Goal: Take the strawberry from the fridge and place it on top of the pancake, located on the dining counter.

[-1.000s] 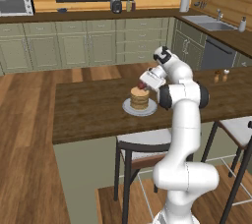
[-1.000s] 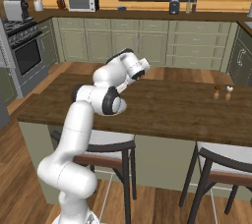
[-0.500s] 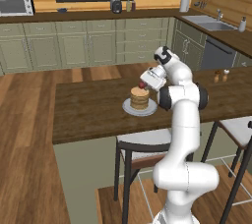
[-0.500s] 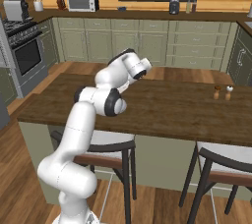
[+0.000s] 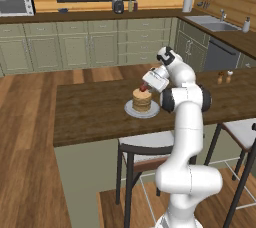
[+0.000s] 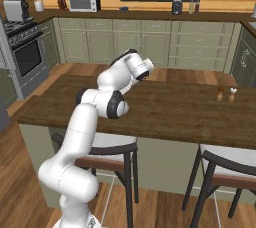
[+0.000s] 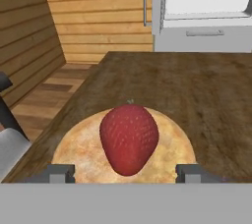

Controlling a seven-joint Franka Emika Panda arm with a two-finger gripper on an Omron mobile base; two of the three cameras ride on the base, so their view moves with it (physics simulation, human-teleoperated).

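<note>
The gripper [image 7: 126, 173] has its jaws apart, either side of the strawberry [image 7: 129, 138], which sits on the pancake [image 7: 88, 147] on the dining counter [image 7: 206, 90]. This looks like the release step. The next move calls for a straight retreat without nudging the fruit.

Dining counter [image 5: 95, 109]: dark brown wood. A grey plate [image 5: 142, 110] with the pancake [image 5: 142, 100] rests on top. Two small shakers [image 6: 225, 94] are set well apart from it.

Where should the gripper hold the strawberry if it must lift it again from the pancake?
Grip the strawberry across its wide middle, coming from above. It lies on the pancake with both rounded flanks free, and the gripper already has one finger on each side.
</note>
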